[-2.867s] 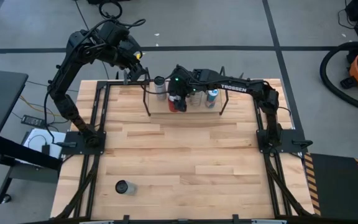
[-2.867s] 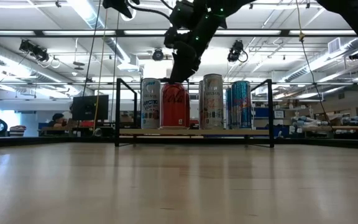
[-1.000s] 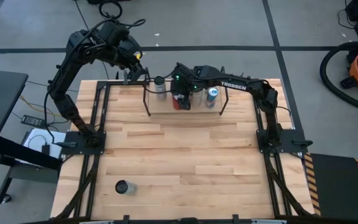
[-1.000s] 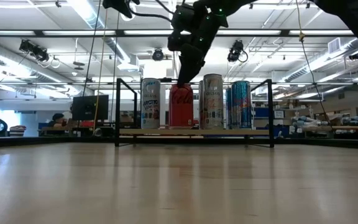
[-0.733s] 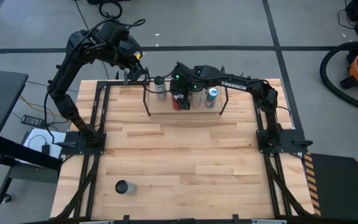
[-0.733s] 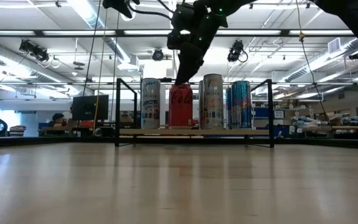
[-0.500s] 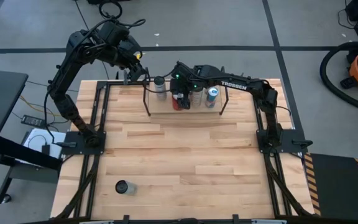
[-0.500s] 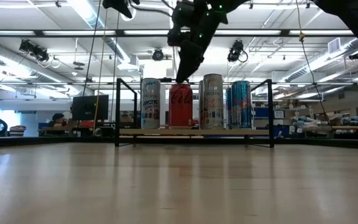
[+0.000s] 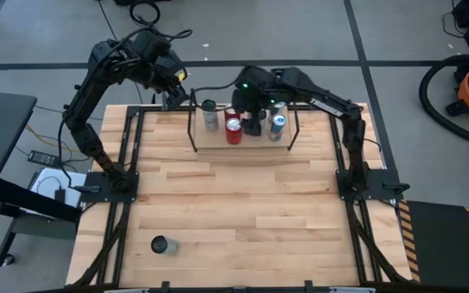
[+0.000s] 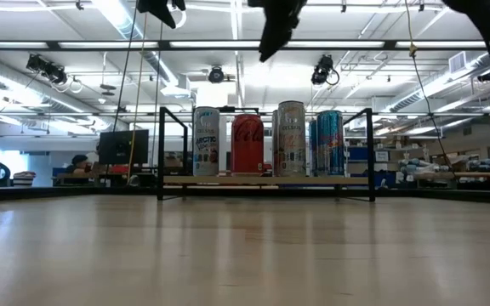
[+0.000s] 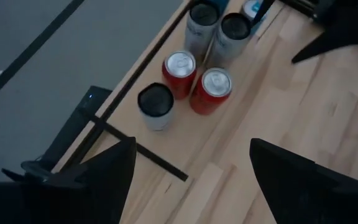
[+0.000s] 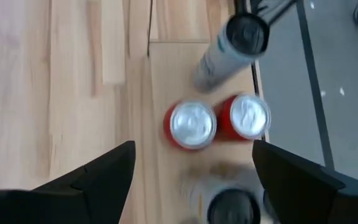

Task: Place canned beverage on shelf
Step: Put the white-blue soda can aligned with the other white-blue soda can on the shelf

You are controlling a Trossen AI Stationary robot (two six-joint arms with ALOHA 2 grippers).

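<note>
Red can: the canned beverage (image 9: 234, 130) stands upright on the shelf (image 9: 210, 145), in the front row of the cluster, a second red can (image 12: 248, 117) just behind it.
Shelf: light wood board on thin black rod frames, along the tabletop's (image 9: 234, 212) far edge, so the cans sit raised off the main surface.
Neighbours: a silver can (image 10: 206, 141) stands to one side of the red can, and a tall silver can (image 10: 291, 138) and a blue can (image 10: 329, 142) to the other, all upright and close together in two rows.
Right pincer (image 9: 255, 122): hangs above the cans with its fingers spread apart and nothing between them; the red can stands free below, so the placing looks done.
Left pincer (image 9: 172, 92): waits by the tabletop's far left corner, fingers apart and empty, clear of the shelf.
Stray can (image 9: 161, 244): a dark-topped can stands alone near the tabletop's near left corner, well apart from the shelf; likely a later one to fetch.
</note>
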